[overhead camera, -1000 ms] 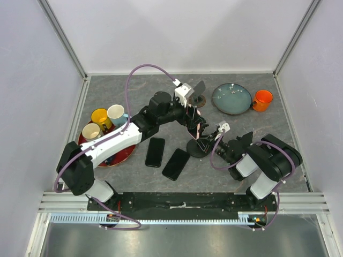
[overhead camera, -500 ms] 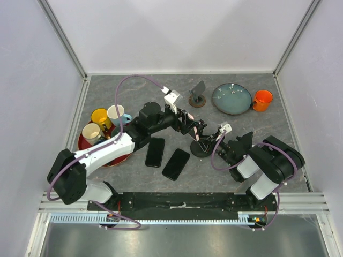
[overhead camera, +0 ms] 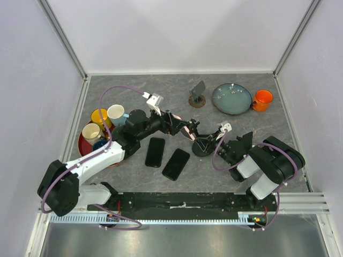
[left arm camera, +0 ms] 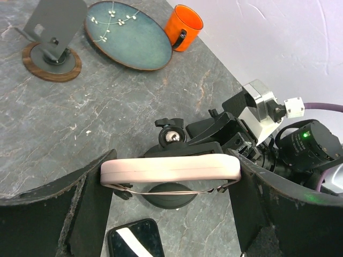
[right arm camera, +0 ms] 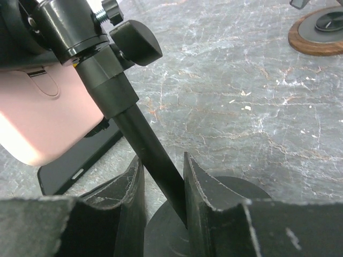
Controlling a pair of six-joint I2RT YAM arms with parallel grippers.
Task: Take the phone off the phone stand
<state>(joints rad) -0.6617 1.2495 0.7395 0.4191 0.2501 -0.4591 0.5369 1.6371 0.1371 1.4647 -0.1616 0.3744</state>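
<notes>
**Pink phone gripped at frame centre, right fingers astride the stand's stem**

The left gripper is clamped across the pink phone, seen edge-on just in front of the phone stand; whether it has cleared the cradle I cannot tell. The right gripper flanks the stem closely, but I cannot tell whether it presses. Counted from overhead: three phones, including two black phones lying lower centre; two stands, with the spare stand upper centre; one teal plate; one orange mug; one red tray at left holding at least three cups.
</notes>
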